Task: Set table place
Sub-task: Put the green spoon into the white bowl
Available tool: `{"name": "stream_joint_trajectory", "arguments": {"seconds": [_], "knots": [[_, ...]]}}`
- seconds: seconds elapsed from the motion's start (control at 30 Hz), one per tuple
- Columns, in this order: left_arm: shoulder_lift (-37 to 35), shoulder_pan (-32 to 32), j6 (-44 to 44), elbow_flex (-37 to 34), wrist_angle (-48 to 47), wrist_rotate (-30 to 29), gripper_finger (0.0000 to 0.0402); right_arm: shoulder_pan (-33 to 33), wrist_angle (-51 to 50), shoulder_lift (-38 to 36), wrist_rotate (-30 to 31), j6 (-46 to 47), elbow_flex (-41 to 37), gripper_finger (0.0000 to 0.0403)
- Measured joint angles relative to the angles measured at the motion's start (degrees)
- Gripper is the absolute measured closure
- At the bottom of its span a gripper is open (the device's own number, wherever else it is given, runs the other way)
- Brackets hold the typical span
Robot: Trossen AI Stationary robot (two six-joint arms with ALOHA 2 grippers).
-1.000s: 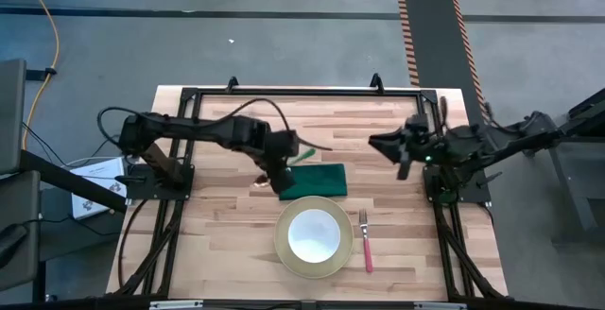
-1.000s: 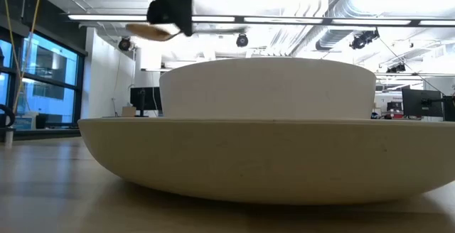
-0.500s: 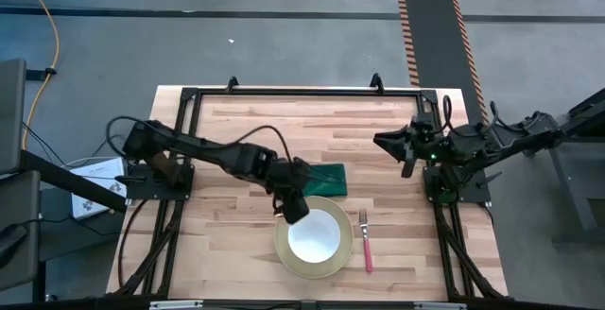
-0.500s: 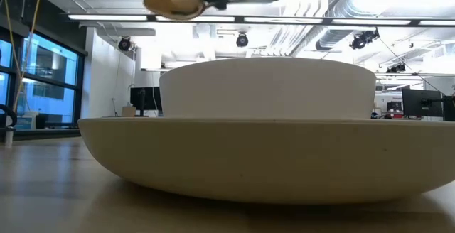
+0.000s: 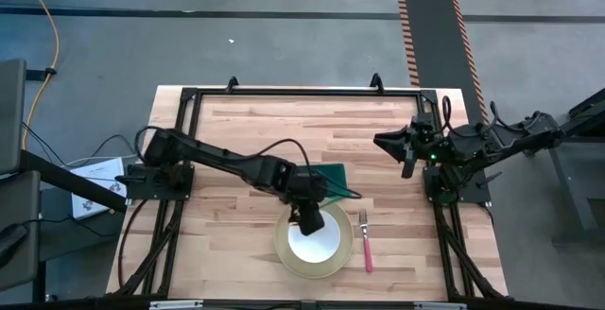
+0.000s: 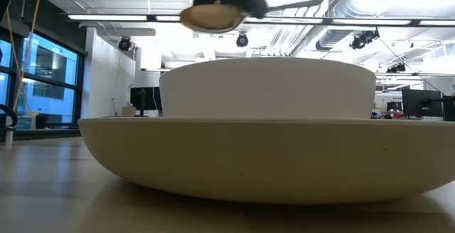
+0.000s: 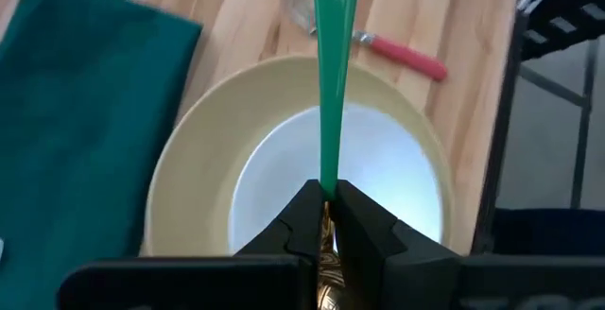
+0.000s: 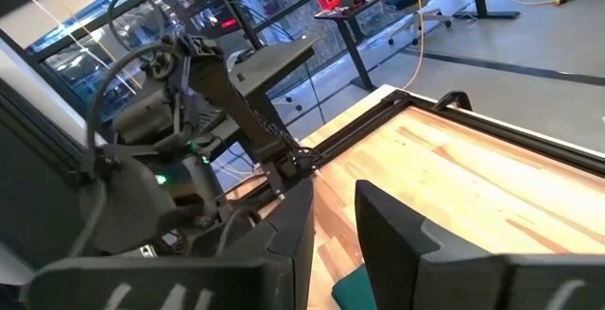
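My left gripper (image 5: 308,218) (image 7: 326,217) hovers over the white bowl (image 5: 319,242) (image 7: 378,178), shut on the gold spoon with the green handle (image 5: 342,193) (image 7: 335,74). The bowl sits in the pale yellow plate (image 5: 283,249) (image 6: 234,155) near the table's near edge. In the low view the spoon's gold bowl (image 6: 210,18) hangs high above the white bowl (image 6: 266,87). The pink-handled fork (image 5: 366,242) (image 7: 397,53) lies flat to the plate's right. The dark green napkin (image 5: 331,175) (image 7: 85,130) lies flat just beyond the plate. My right gripper (image 5: 390,145) (image 8: 336,217) waits open at the table's right side. My left gripper pinches the spoon between its two fingers at the neck (image 7: 327,195), where the green handle meets the gold part. The fingers (image 7: 354,217) come from above, pointing down, across the spoon. The spoon is lifted clear and roughly level, its handle pointing toward the table's right.
The wooden table (image 5: 227,130) is framed in black metal (image 5: 302,91). Bare wood lies left of the plate (image 5: 217,225) and along the far side. The right arm's base (image 5: 458,173) stands by the right edge.
My left gripper has carried the spoon from beside the napkin's left end toward the near and right, and now stands over the bowl in the plate. It has stayed shut on the spoon, which has remained lifted clear.
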Motion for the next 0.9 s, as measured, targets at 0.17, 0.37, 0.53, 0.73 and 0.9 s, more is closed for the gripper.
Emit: {"name": "stream_joint_trajectory", "arguments": {"seconds": [0.17,0.37,0.53,0.73,0.9], "knots": [[3.71,-0.41,2.02,3.49,-0.26,0.07,0.0385,0.01,-0.16,0.00,0.01,0.04,0.00,0.0331],[6.24,-1.11,2.94,4.36,-0.02,1.12,0.0385,0.00,-0.16,-0.04,0.02,-0.04,0.00,0.0331],[7.55,-1.45,4.41,4.37,0.35,1.20,0.0385,0.00,-0.20,-0.04,0.02,-0.09,0.00,0.0331],[7.78,-1.46,6.16,4.34,0.29,1.20,0.0385,0.00,-0.22,-0.04,0.02,-0.09,0.00,0.0331],[7.78,-1.49,6.17,4.32,1.44,1.24,0.0385,0.02,-0.24,-0.04,0.02,-0.09,0.00,0.0331]]}}
